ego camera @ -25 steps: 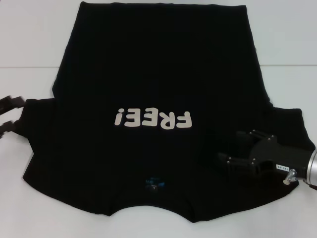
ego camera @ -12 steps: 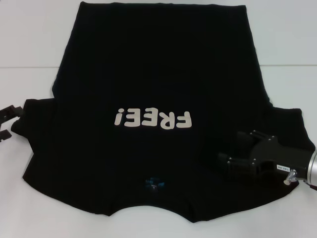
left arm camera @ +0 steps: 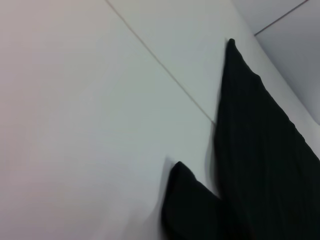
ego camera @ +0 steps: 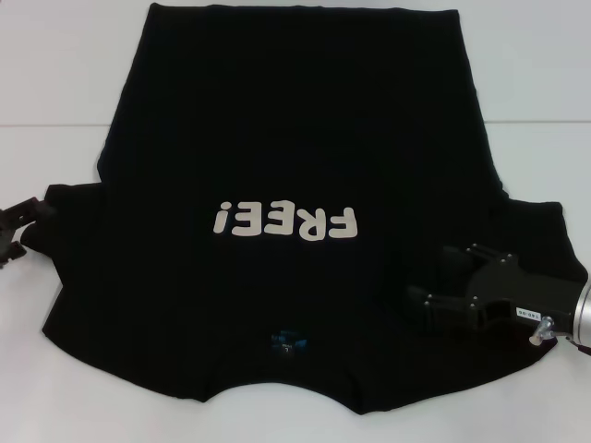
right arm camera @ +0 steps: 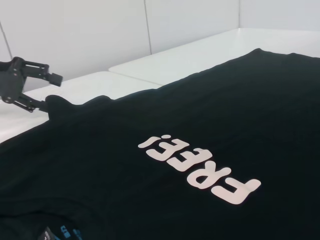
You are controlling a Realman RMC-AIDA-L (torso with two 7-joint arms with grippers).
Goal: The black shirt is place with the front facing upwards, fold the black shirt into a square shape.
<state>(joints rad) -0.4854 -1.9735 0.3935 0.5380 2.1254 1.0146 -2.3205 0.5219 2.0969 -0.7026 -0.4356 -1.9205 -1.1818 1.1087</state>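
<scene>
Black cloth fills most of the head view: the black shirt [ego camera: 295, 185] is spread flat, front up, on a white table [ego camera: 55, 92]. Its hem is seen at the top of the frame, its collar at the bottom centre. Cream letters "FREE!" [ego camera: 284, 222] are read upside down, just below frame centre, and a small blue neck label [ego camera: 288, 343] is seen lower centre, near the collar.

The left gripper [ego camera: 20, 233] is found at the left edge, mid-height, at the tip of the shirt's left sleeve [ego camera: 69, 221]. In the right wrist view its fingers [right arm camera: 47, 77] are seen apart, w/ the sleeve tip between or just behind them; whether cloth is actually pinched can't be told. In the left wrist view only the sleeve tip and the shirt's side edge are shown on the white surface, no fingers.

The right gripper [ego camera: 427, 279] is seen lower right, lying low over the right sleeve [ego camera: 536, 231], fingers pointed toward frame centre. Its two fingers are spread, w/ a gap between them; contact w/ the cloth can't be judged, black on black. Nothing is seen gripped by it.
</scene>
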